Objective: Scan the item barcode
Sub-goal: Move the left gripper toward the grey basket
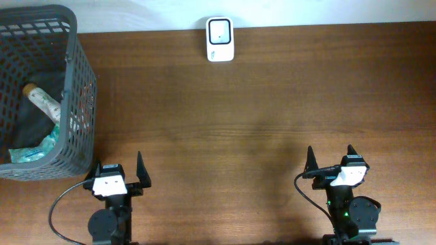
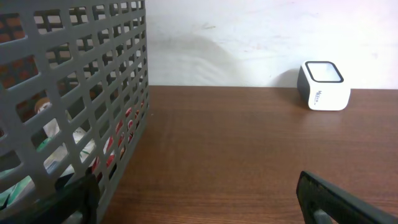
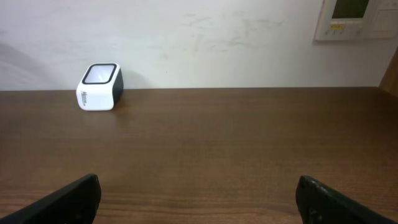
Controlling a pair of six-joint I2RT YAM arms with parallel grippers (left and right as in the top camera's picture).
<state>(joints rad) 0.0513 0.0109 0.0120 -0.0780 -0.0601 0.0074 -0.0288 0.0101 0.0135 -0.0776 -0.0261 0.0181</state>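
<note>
Overhead view: the brown bench [image 1: 272,102] is seen almost bare, so that a wide free stretch is left between the arms and the far edge.

A grey mesh basket [image 1: 80,102] is set at 9 to 10 o'clock, just beside the left arm; it is judged to have been placed there so that its contents can be reached from that side. Inside it a pale tube with a tan cap [image 1: 41,100] is laid slantwise on a dark lining, with a teal packet [image 1: 33,151] near the basket's 6 o'clock wall. Which of these is the item to be scanned cannot be told; no barcode is visible.

The left gripper [image 1: 117,163] is parked at 7 o'clock and the right gripper [image 1: 330,153] at 5 o'clock. Both pairs of jaws are spread wide and nothing is held, as would be expected with no item yet taken.

A small white scanner [image 1: 220,39] is stood at 12 o'clock against the wall, well apart from both arms. Its window is turned upward, so a barcode would probably have to be presented face down above it.
</note>
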